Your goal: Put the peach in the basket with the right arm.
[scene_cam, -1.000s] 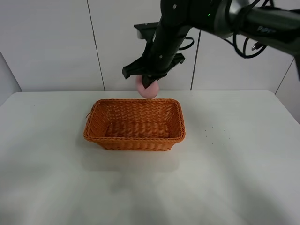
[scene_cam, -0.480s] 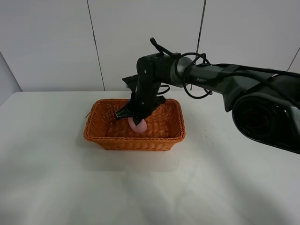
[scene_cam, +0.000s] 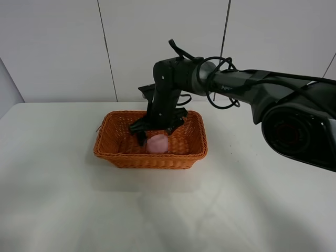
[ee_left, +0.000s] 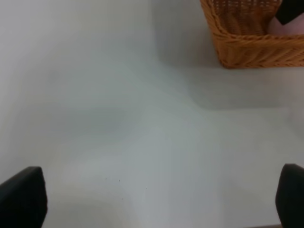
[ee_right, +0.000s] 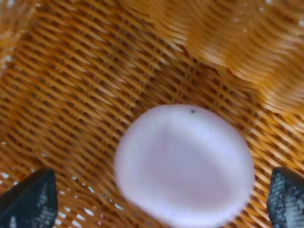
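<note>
The peach [ee_right: 185, 164] lies on the floor of the basket [scene_cam: 149, 157], right under my right hand [scene_cam: 156, 134]. My right fingers [ee_right: 28, 202] are wide apart, one on each side of the peach, and they do not touch it. The basket's woven walls stand all around this hand. The basket sits on the white bench [ee_left: 118, 118]. My left hand [ee_left: 156, 198] hangs over the bench, fingers wide apart too, with a corner of the basket ahead of it.
</note>
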`<state>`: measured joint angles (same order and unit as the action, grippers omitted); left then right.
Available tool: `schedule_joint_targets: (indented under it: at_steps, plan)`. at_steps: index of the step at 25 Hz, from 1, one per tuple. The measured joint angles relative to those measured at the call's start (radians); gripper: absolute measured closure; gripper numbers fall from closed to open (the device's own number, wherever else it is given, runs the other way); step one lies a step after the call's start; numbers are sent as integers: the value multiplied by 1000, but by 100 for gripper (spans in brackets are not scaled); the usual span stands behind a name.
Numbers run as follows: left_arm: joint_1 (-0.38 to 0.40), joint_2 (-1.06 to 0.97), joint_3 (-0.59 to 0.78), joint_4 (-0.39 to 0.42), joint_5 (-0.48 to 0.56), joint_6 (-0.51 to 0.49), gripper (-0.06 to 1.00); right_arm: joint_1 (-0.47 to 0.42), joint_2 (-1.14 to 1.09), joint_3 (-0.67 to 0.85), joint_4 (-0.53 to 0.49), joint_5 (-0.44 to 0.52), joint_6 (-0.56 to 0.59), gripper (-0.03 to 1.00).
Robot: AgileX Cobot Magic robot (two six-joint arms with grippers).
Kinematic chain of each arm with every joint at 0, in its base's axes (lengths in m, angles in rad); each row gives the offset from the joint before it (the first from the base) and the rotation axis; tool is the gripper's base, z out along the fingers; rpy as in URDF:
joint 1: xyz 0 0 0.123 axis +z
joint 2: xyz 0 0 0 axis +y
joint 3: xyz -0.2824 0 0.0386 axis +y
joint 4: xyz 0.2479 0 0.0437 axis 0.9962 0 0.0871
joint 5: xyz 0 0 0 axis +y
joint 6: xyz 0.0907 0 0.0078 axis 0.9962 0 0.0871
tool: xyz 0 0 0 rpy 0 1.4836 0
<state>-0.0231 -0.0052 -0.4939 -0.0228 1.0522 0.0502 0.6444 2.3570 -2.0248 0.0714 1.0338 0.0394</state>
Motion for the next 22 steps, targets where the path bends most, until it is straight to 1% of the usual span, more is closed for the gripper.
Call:
schedule_joint_targets:
  at_steps: [2,5,6,9,11,17,22]
  plan:
    - [0,0,0,0,0,0,-4,0,-11,-53,-3,53,0,28]
    - [0,0,0,0,0,0,-4,0,-18,-178,-9,150,0,27]
    - [0,0,0,0,0,0,-4,0,-20,-225,-10,164,0,27]
    - [0,0,0,0,0,0,-4,-2,-37,-321,-17,174,15,27]
    - [0,0,0,0,0,0,-4,-8,-47,-355,-25,175,21,27]
    - [0,0,0,0,0,0,-4,-56,-48,-362,-63,181,27,27]
    - [0,0,0,0,0,0,-4,-144,-48,-362,-71,181,16,27]
